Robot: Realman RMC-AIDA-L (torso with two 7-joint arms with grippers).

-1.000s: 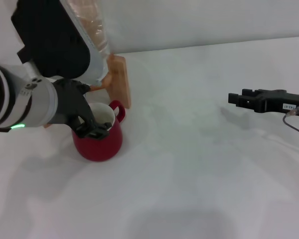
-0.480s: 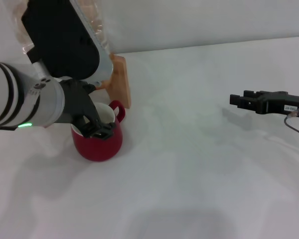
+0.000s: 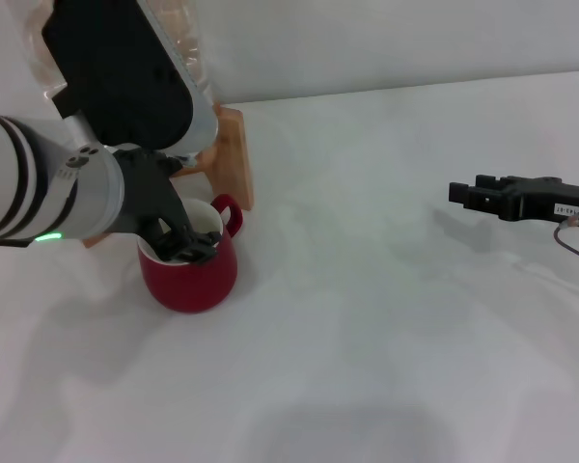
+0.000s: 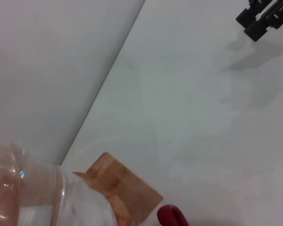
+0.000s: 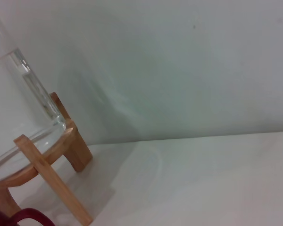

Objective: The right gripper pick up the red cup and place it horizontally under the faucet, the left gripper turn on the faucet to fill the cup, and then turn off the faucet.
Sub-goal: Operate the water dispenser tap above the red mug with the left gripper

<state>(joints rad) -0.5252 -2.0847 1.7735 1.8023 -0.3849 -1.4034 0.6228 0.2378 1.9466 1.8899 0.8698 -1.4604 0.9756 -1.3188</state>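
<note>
Only our head view shows the left gripper (image 3: 188, 248) at the mouth of the red cup (image 3: 190, 270); whether its jaws are apart or together, we cannot tell. Our right wrist view shows the glass jar (image 5: 19, 117) seated in its wooden stand (image 5: 52, 169). The cup stands upright, mouth up, at nine o'clock on the table (image 3: 386, 318), handle pointing toward two o'clock. The right gripper (image 3: 463, 193) hangs at three o'clock, well apart.

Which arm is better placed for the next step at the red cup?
Left. The left gripper is at the red cup, beside the wooden stand; the right gripper is far off.
</note>
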